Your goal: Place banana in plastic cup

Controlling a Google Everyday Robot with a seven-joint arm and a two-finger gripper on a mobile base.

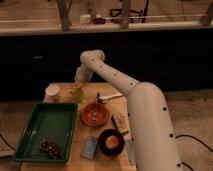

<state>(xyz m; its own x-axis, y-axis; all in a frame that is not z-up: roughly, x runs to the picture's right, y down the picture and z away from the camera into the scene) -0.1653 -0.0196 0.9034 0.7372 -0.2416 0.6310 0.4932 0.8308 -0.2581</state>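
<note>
The gripper [78, 86] hangs at the far left of the table, at the end of the white arm [115, 75] that reaches from the lower right. A pale yellow-green banana [76, 93] sits right at the gripper tips, well above the table top. The white plastic cup [52, 92] stands upright just left of the banana and gripper, a small gap apart from them. Whether the gripper holds the banana does not show.
A green tray [47, 125] lies at the front left with a dark grape bunch [49, 147] in its near corner. An orange bowl [95, 114] with a utensil stands mid-table. A dark bowl [111, 142] and a blue-grey sponge [90, 148] lie near the front edge.
</note>
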